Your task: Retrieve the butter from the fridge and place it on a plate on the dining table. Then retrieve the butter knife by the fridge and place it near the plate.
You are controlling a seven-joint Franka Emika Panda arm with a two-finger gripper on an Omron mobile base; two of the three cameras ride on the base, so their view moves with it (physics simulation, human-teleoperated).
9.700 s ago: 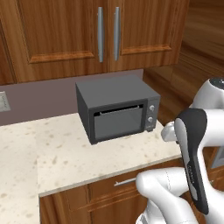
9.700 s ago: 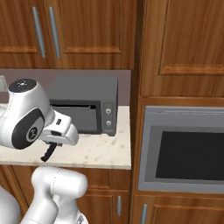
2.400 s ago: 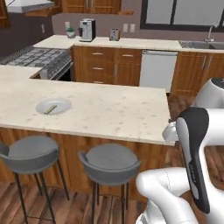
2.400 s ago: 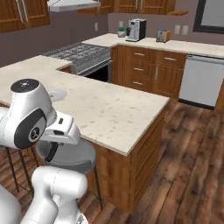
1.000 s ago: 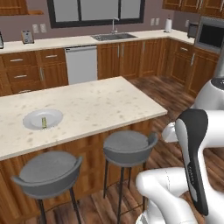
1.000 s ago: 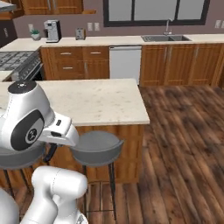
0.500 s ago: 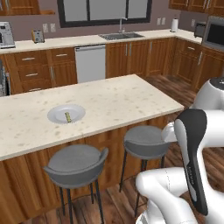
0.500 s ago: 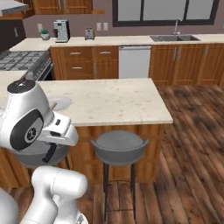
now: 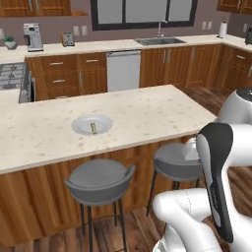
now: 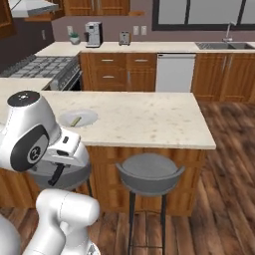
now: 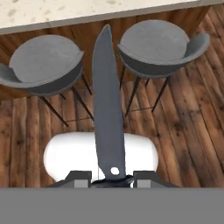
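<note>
You face the near long edge of the table (image 9: 147, 115), with two stools (image 9: 101, 179) tucked under its overhang at lower center and bare wood floor open toward the right of the right base view. The gripper (image 11: 109, 179) is clamped narrowly on the knife (image 11: 106, 105), whose long axis runs up the hand view, tip toward the table edge between the stools. The butter (image 9: 93, 128) lies on the plate (image 9: 81, 126) at center left, pointing toward the near edge.
</note>
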